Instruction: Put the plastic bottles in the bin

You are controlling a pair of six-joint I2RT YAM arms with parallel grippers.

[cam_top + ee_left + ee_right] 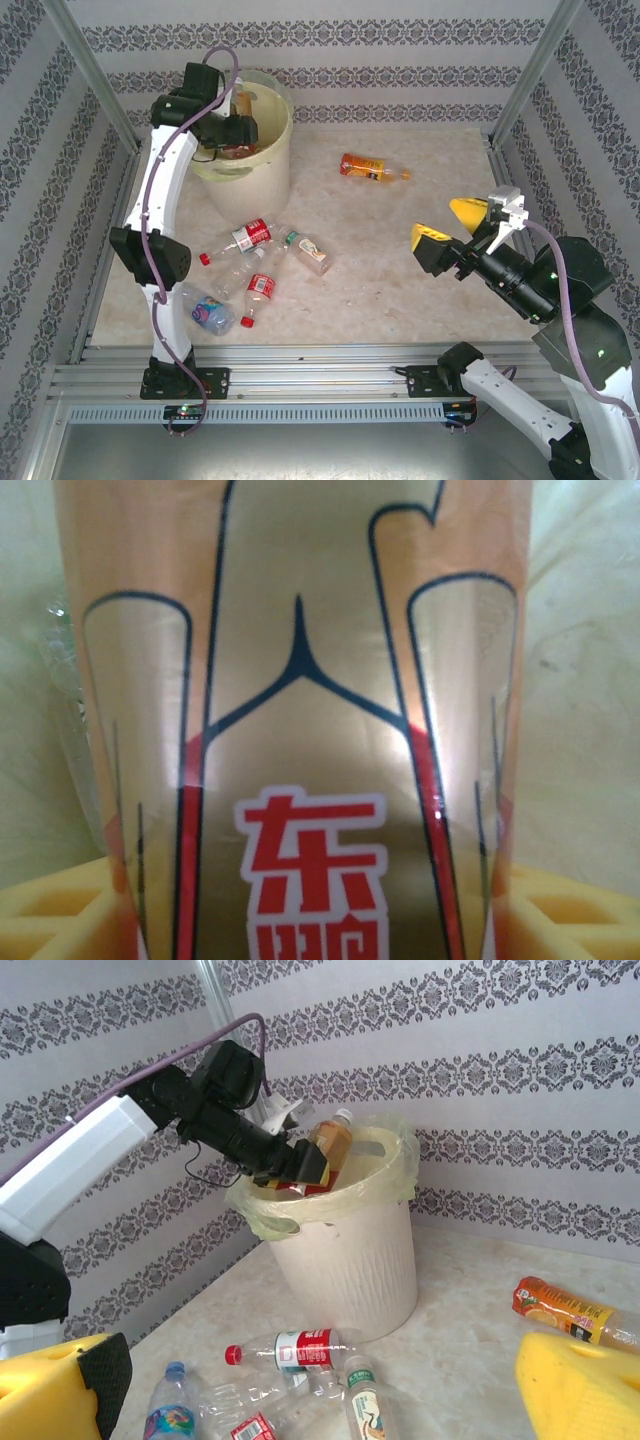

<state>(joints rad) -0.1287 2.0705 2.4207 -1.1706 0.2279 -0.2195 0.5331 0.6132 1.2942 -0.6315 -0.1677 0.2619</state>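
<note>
The bin (262, 170) (350, 1250) is a pale round bucket with a clear liner at the back left. My left gripper (236, 130) (308, 1165) (320, 920) hangs over its mouth, opening around a gold-and-red-labelled plastic bottle (300, 680) (332, 1145) that stands upright between the yellow pads (40, 915). Several plastic bottles lie on the table in front of the bin: a red-labelled one (248, 237) (300, 1348), a green-labelled one (310, 252) (368, 1408), a blue-labelled one (205, 312) (168, 1418). An orange bottle (372, 168) (568, 1312) lies alone further right. My right gripper (452, 226) (320, 1390) is open, above the table's right side.
Patterned walls and metal posts (95, 85) close in the table on three sides. An aluminium rail (320, 380) runs along the near edge. Bare marble-look tabletop (400, 290) stretches between the bottle cluster and the right arm.
</note>
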